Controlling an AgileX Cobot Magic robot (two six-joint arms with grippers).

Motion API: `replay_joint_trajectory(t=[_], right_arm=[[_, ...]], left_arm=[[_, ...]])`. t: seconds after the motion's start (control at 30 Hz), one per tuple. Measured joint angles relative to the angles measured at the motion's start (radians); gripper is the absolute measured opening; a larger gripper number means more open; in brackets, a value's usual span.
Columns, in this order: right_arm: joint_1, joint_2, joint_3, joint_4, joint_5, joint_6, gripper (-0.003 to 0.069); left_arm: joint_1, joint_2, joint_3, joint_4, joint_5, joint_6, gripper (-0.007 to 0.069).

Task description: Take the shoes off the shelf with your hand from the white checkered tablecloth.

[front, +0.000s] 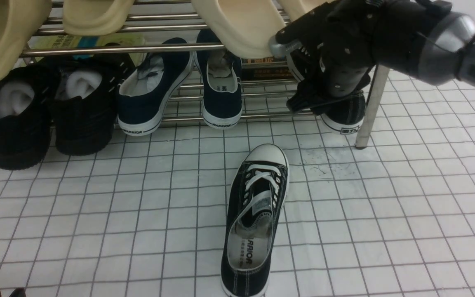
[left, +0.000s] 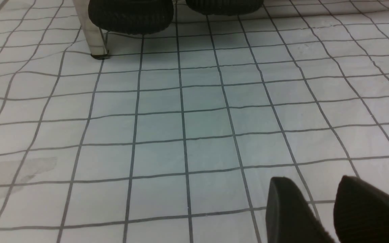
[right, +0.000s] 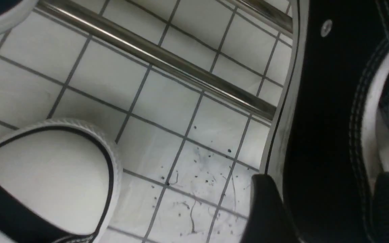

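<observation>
Lettering reading WARRIOR showed on the grey insole of one black canvas sneaker (front: 256,218), which lay at lower centre of the front view on the checkered tablecloth (front: 386,206), its white toe toward the chrome shelf (front: 368,107). The second sneaker (front: 344,117) sat on the lower tier at upper right, its heel patch too small to read. The right gripper (right: 328,209) had its jaws wide, one finger outside that shoe's side wall and one inside; contact seemed doubtful. WARRIOR also marked the heels of the navy plimsolls (front: 221,90) at upper centre. The left gripper (left: 326,209), at the lower left corner, had its jaws slightly parted over bare cloth.
</observation>
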Motion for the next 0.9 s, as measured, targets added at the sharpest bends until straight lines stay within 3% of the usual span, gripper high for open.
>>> replay_joint_trajectory(t=[0.2, 0.3, 0.5, 0.53, 0.57, 0.9], right_arm=[[0.001, 0.042, -0.008, -0.074, -0.041, 0.000, 0.0401], [0.001, 0.051, -0.012, -0.089, -0.049, 0.000, 0.0362], [-0.002, 0.051, -0.015, -0.092, -0.040, 0.005, 0.0144], [-0.002, 0.051, -0.017, -0.090, -0.030, 0.007, 0.0052], [-0.002, 0.051, -0.019, -0.082, -0.023, 0.008, 0.0019], [-0.005, -0.050, -0.007, 0.114, 0.146, 0.008, 0.0007]], left_arm=[[0.000, 0.000, 0.000, 0.000, 0.000, 0.000, 0.0240], [0.000, 0.000, 0.000, 0.000, 0.000, 0.000, 0.0240], [0.000, 0.000, 0.000, 0.000, 0.000, 0.000, 0.0240], [0.000, 0.000, 0.000, 0.000, 0.000, 0.000, 0.0240], [0.000, 0.000, 0.000, 0.000, 0.000, 0.000, 0.0240], [0.000, 0.000, 0.000, 0.000, 0.000, 0.000, 0.0240]])
